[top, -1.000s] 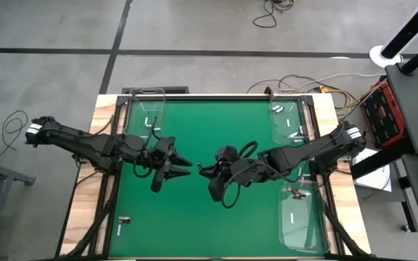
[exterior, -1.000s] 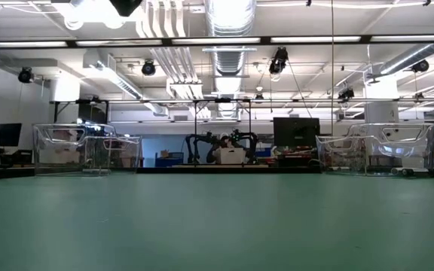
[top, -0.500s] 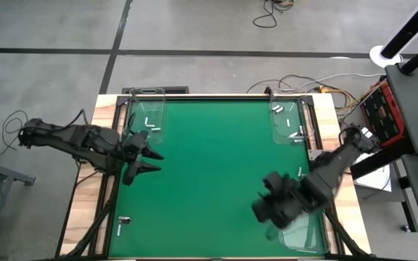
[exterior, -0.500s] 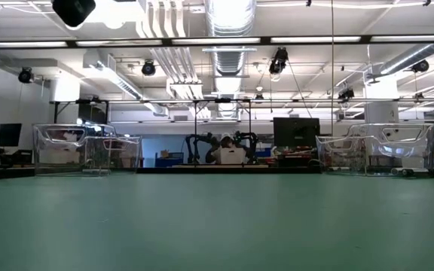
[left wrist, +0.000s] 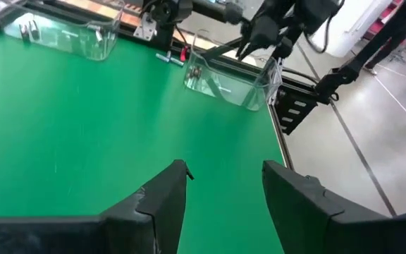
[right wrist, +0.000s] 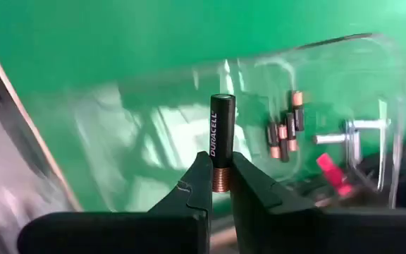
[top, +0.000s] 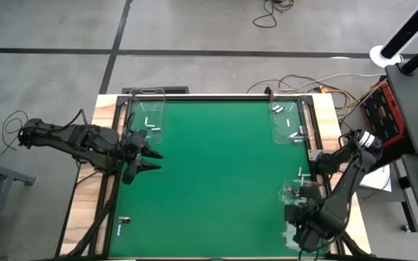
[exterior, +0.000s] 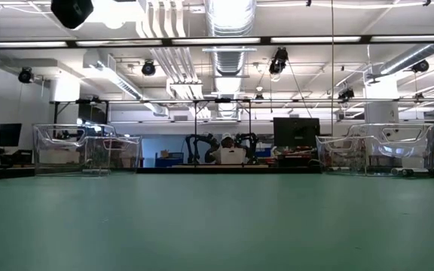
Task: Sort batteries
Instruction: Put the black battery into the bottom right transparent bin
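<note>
Right gripper [right wrist: 219, 180]: clamped on a dark battery [right wrist: 221, 144] with a copper end, held upright between the fingertips (copper end in the pinch); hangs over the clear tray [top: 300, 217] at the desk's near right corner
Near right tray: clear plastic, on the green desk [top: 209, 181] against its right edge; in the right wrist view several dark batteries with copper ends [right wrist: 285, 131] lie together on its floor
Near left corner: two small batteries [top: 123, 221] lie loose on the green surface, close to the left edge, one pale and one dark, just beside each other
Left gripper [top: 149, 155]: empty, fingers spread apart (clear gap between the two in the left wrist view), held above the desk's left edge about midway along it
Far left tray [top: 146, 116]: clear, at the far left corner; pale batteries [top: 149, 122] inside, close to the left gripper
Far right tray [top: 289, 122]: clear, at the far right corner; several whitish batteries [top: 290, 125] scattered in it
Low view: both far trays seen as clear boxes at the desk's far edge, with the room beyond; only a dark piece of an arm at the top left
</note>
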